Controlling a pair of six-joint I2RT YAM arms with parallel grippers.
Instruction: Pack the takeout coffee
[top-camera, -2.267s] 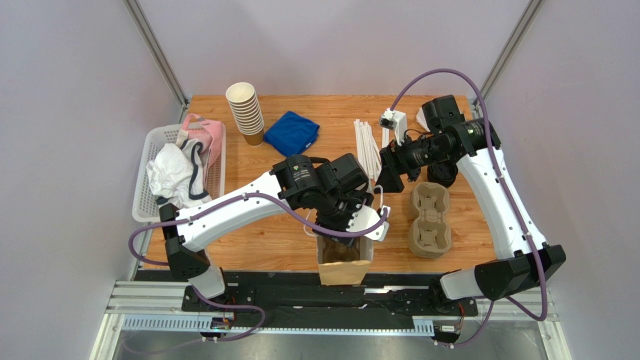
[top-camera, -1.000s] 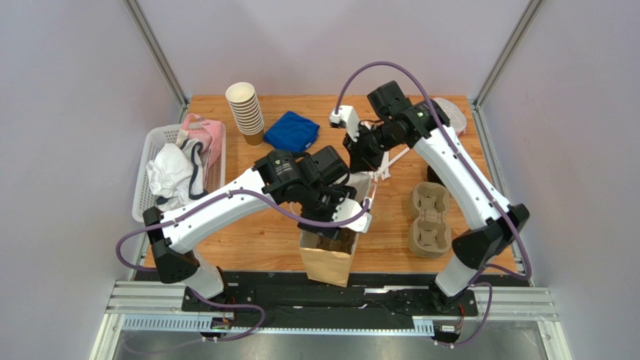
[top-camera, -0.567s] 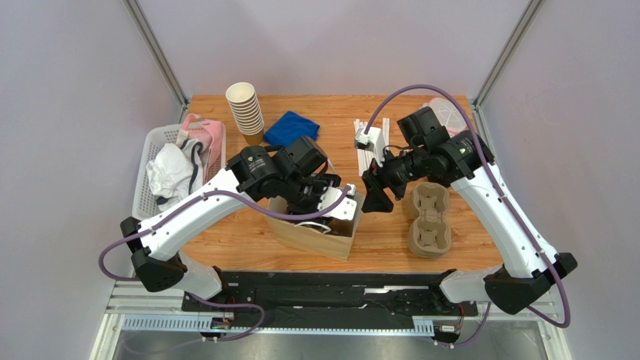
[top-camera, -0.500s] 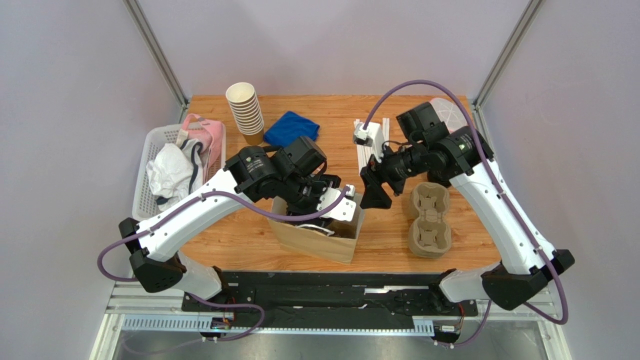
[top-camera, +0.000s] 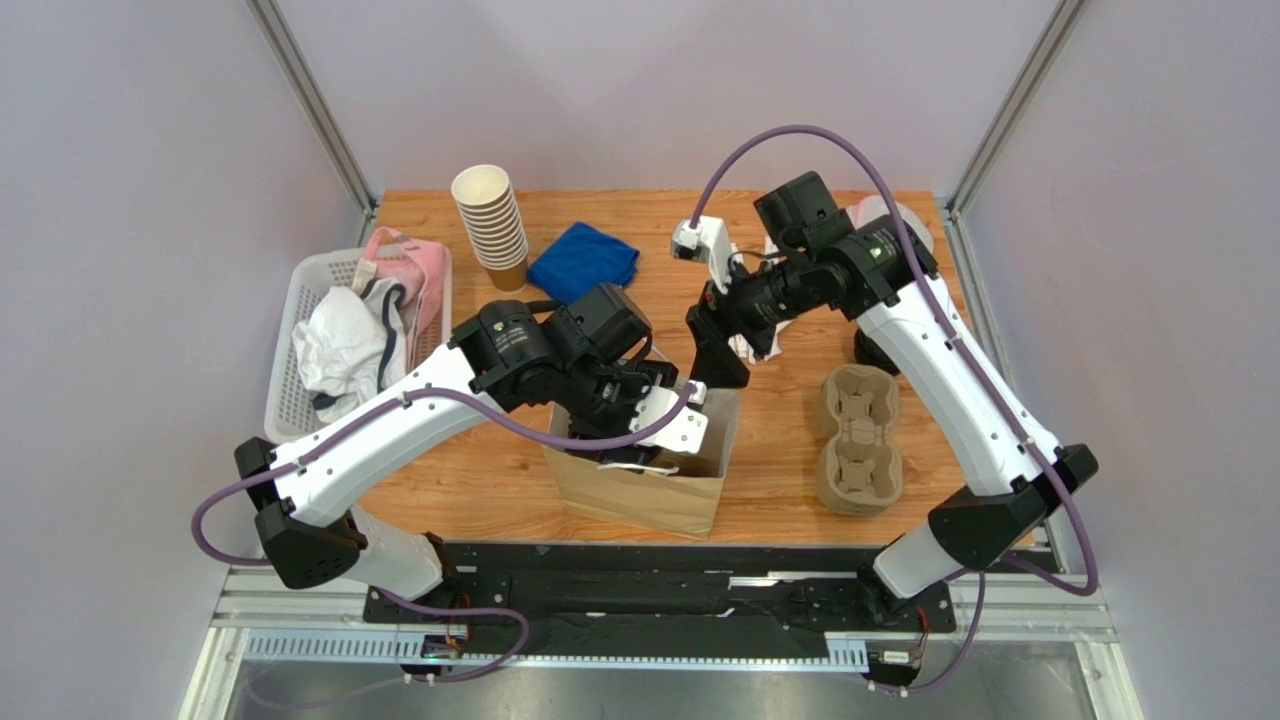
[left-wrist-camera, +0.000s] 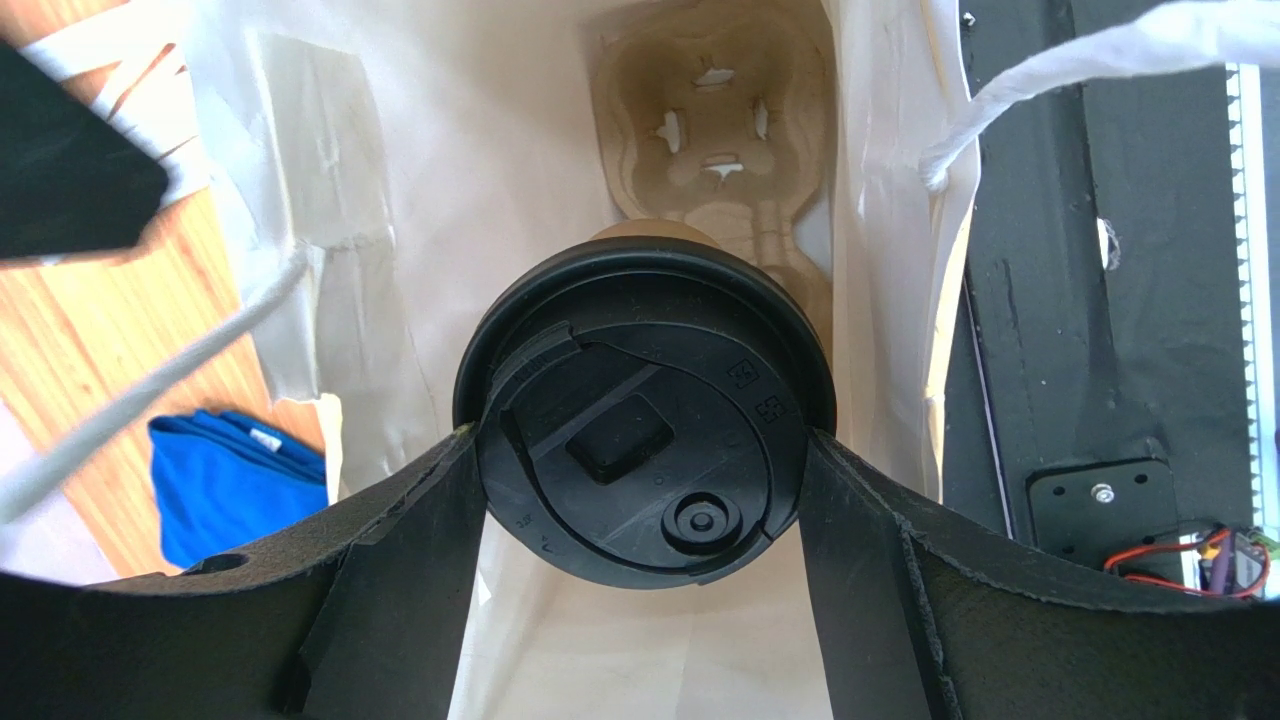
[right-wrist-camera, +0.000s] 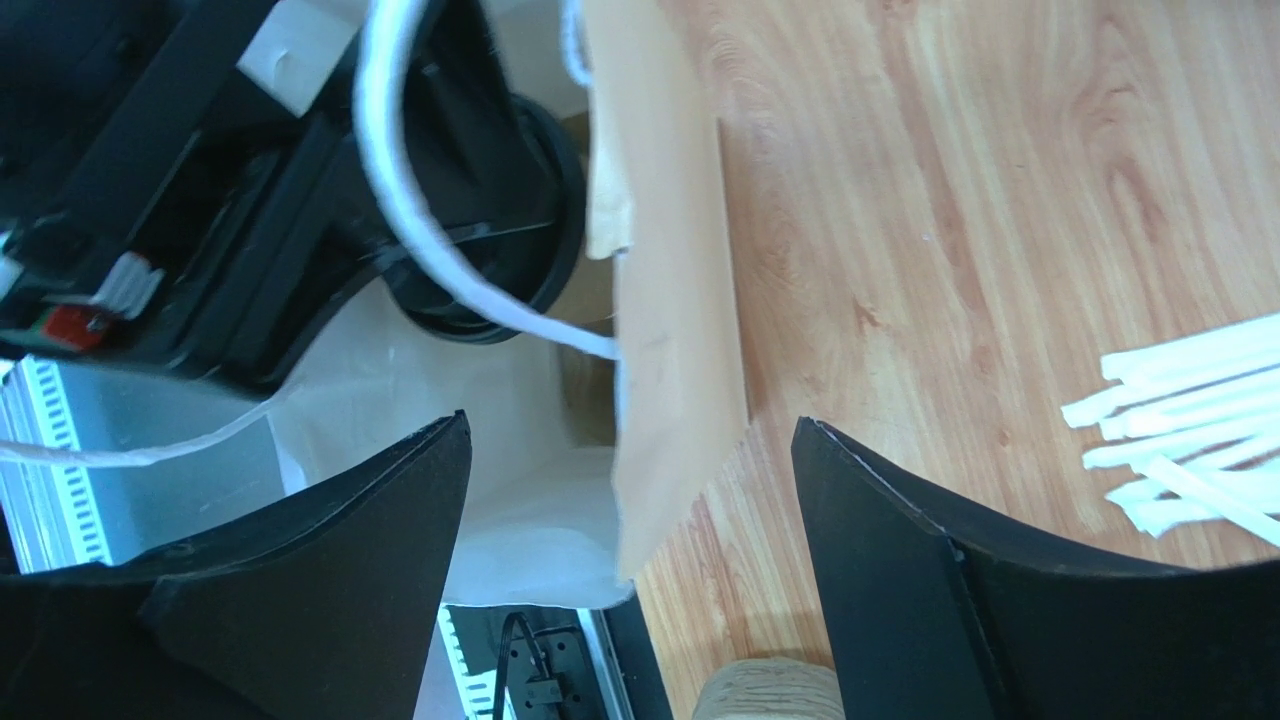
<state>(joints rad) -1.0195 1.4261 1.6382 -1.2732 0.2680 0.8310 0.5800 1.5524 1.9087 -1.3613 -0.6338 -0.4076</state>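
From above, the left hand reaches down into the mouth of the brown paper bag, which stands open at the near edge of the worktop, and the arm hides the cup from this angle. The right hand hovers at the bag's far right corner, and a spare pulp carrier lies well apart to the right. The left wrist camera settles where the cup is. The takeout coffee sits between the two dark fingers, which press against opposite sides of its black lid, so this hand is clamped on it. The cup hangs inside the bag's pale lining, above a second pulp tray lying at the bottom, and a white rope handle droops at the edge. From the right wrist, the hand's fingers stand wide apart with nothing between them but the bag's upright wall, which they appear to straddle without pinching. The lid and the left hand show just beyond that wall, and loose white straws lie on the wood to the right. The step in hand looks like lowering the cup into the bag. Next it likely needs to go straight down into a tray pocket, upright, before the left fingers part, with the bag wall steadied so it does not fold inward.
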